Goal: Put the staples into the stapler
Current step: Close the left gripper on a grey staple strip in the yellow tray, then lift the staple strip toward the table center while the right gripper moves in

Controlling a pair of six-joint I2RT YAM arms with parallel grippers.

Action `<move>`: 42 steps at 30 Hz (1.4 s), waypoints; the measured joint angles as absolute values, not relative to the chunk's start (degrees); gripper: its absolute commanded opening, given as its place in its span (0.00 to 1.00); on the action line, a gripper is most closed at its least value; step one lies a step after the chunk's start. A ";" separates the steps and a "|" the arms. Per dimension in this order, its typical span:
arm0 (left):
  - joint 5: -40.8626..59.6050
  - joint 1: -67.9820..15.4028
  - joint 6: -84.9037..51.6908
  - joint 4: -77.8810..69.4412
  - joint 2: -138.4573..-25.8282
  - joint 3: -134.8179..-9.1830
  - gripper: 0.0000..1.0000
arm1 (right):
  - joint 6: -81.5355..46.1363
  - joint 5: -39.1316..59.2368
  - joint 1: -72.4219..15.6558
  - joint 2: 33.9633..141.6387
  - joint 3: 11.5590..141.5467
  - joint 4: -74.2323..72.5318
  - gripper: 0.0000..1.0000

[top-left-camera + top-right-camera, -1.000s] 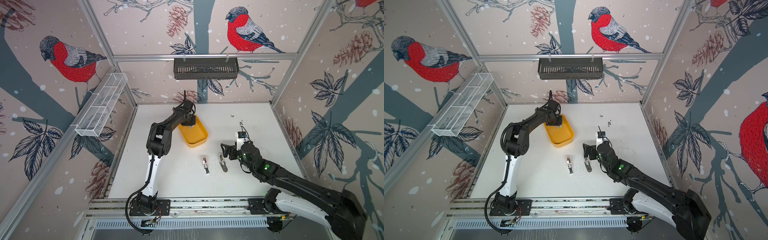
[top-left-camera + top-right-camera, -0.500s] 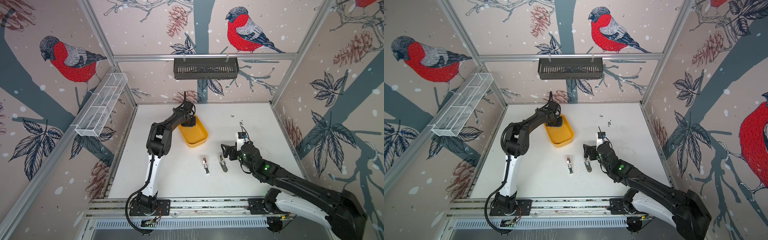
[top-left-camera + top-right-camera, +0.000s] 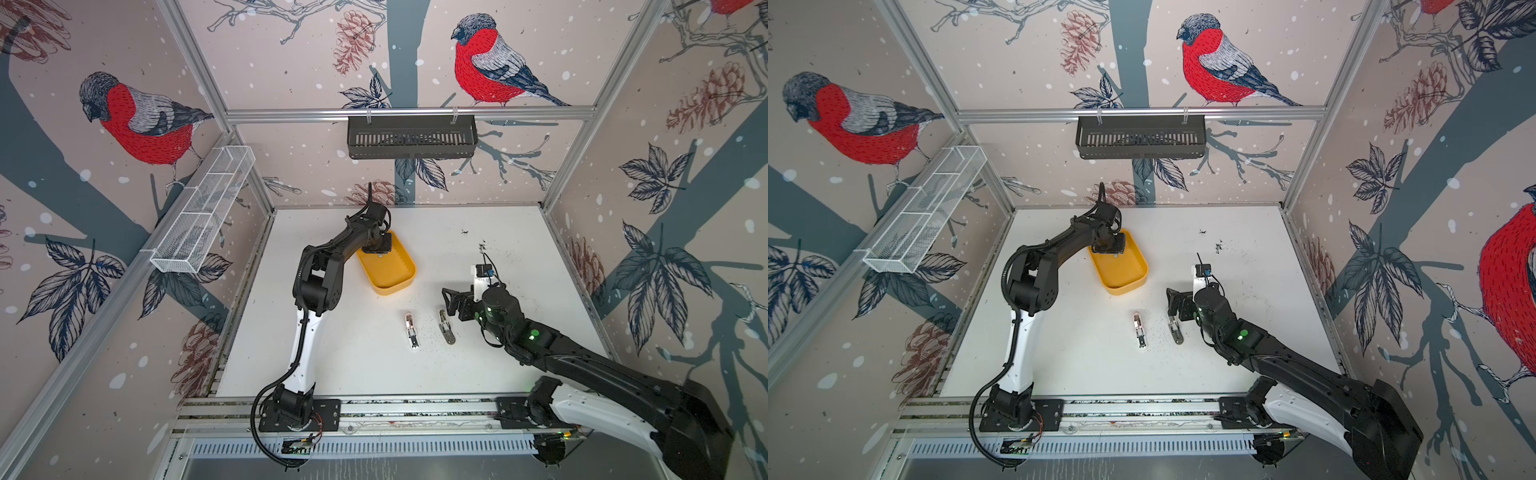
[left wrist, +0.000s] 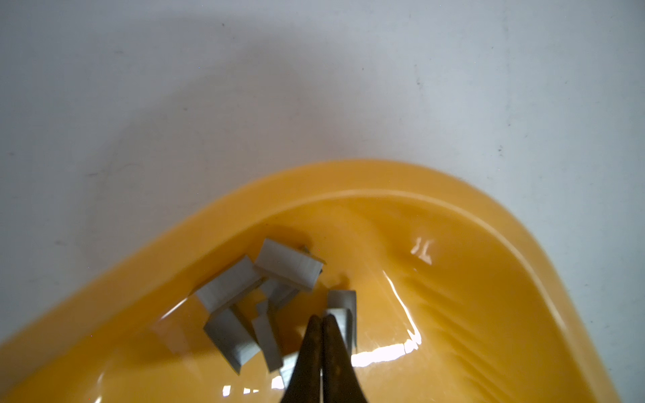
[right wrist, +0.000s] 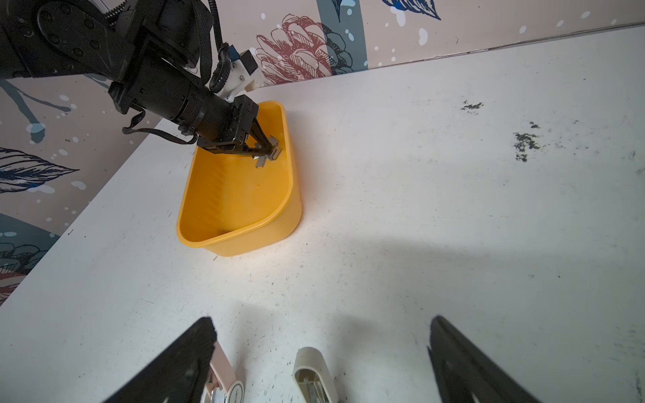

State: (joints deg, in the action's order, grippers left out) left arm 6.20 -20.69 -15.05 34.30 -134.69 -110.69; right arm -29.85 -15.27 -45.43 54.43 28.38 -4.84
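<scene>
Several grey staples (image 4: 286, 268) lie piled at one end of a yellow tray (image 4: 349, 174), which both top views show at the table's back middle (image 3: 390, 289) (image 3: 1121, 289). My left gripper (image 4: 321, 319) reaches down into that tray, shut, tips touching each other beside a strip; nothing shows between them. Two mini staplers lie on the white table, one pink and white (image 3: 411, 330) and one beige (image 3: 446, 326). Just behind the beige stapler (image 5: 314, 373) my right gripper (image 5: 323, 321) hovers open with nothing in it. The right wrist view shows the staples (image 5: 267, 155) at the left fingertips.
A black slotted basket (image 3: 411, 137) hangs on the back wall and a white wire basket (image 3: 203, 212) on the left wall. Dark specks (image 3: 482, 245) mark the table at the back right. An aluminium rail (image 3: 415, 409) runs along the front edge.
The left gripper's jaws have closed together inside the tray. Neither arm has shifted noticeably, and the staplers lie where they were.
</scene>
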 measured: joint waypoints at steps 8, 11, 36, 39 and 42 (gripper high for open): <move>6.22 -20.69 -15.07 35.16 -130.89 -108.97 0.01 | -29.85 -15.18 -45.41 54.30 28.40 -4.84 0.96; 6.52 -20.69 -15.11 34.89 -128.38 -106.28 0.00 | -29.89 -15.05 -45.39 53.98 28.40 -4.82 0.96; 41.32 -27.66 -21.32 5.39 -88.09 -60.51 0.00 | -36.49 19.62 -32.34 45.39 26.81 -12.10 0.80; 45.69 -28.60 -23.75 0.05 -85.43 -58.43 0.00 | -39.24 25.65 -30.26 44.62 26.44 -15.79 0.78; 49.93 -29.45 -26.52 -5.65 -83.57 -56.95 0.00 | -41.41 30.63 -29.08 44.36 26.35 -19.75 0.75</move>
State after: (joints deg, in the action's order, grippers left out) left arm 49.93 -29.45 -26.52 -5.65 -83.57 -56.95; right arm -41.41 30.63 -29.08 44.36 26.35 -19.75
